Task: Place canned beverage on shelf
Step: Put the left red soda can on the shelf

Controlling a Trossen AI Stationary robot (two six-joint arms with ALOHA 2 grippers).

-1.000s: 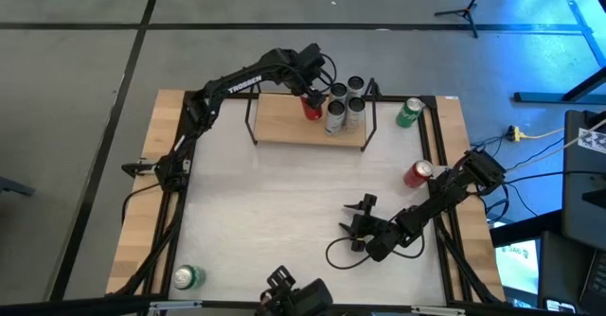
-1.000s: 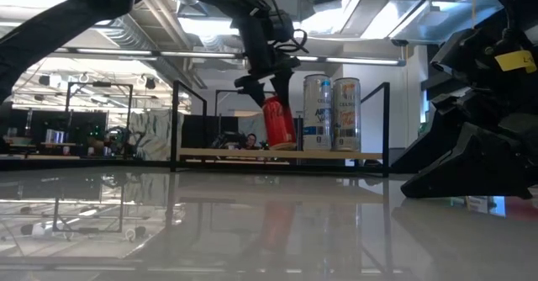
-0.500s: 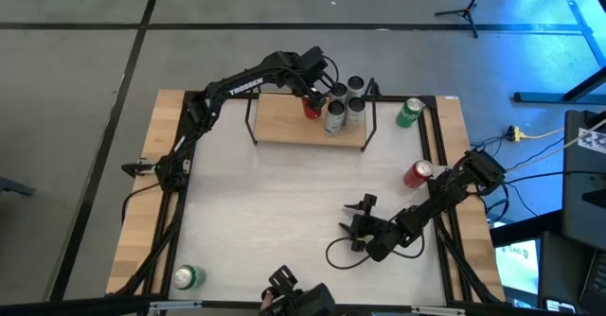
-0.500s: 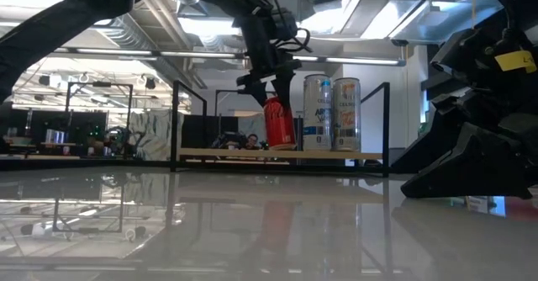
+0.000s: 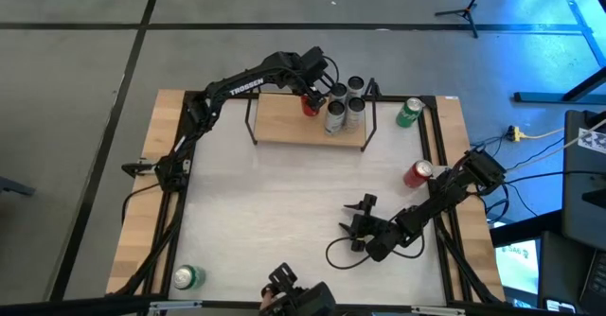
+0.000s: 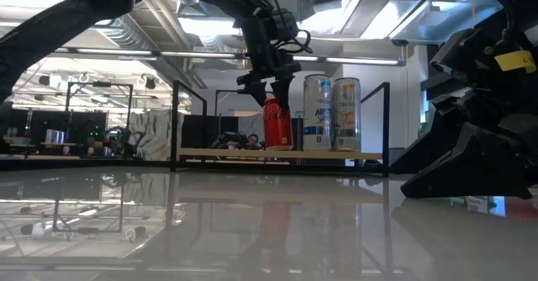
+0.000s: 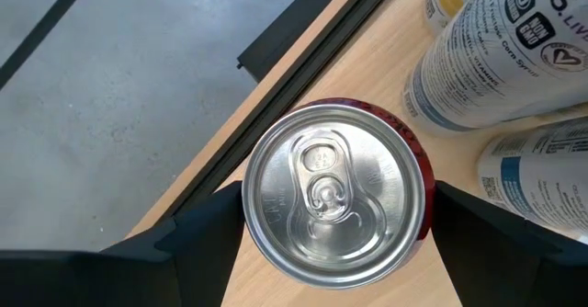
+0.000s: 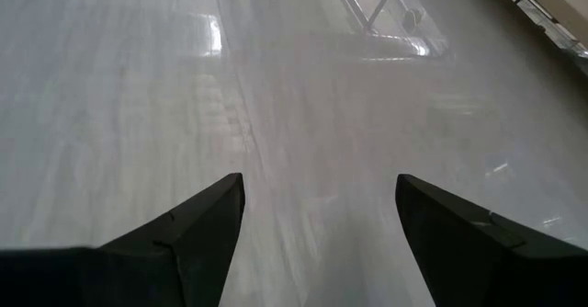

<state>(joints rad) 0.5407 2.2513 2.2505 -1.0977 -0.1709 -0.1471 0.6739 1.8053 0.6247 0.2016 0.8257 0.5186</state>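
Left gripper (image 6: 271, 81) is clamped on the top of a red can (image 6: 277, 124), which stands upright on the shelf (image 6: 277, 154) near its back edge, just left of two tall silver cans (image 6: 318, 113). Wrist cam shows what the others don't: the can's lid and pull tab (image 7: 333, 189) w/ a finger (image 7: 197, 238) on each side, touching it. The low view shows the can's base on the board. From above there are two more silver cans (image 5: 357, 84) behind those. Right gripper (image 5: 360, 223) sits low on the white table (image 5: 275, 193), fingers apart, holding nothing. Green can (image 5: 408, 113) and another red can (image 5: 418, 173) stand near the right edge, one more green can (image 5: 186, 277) at the front left corner. Grey floor around the table.
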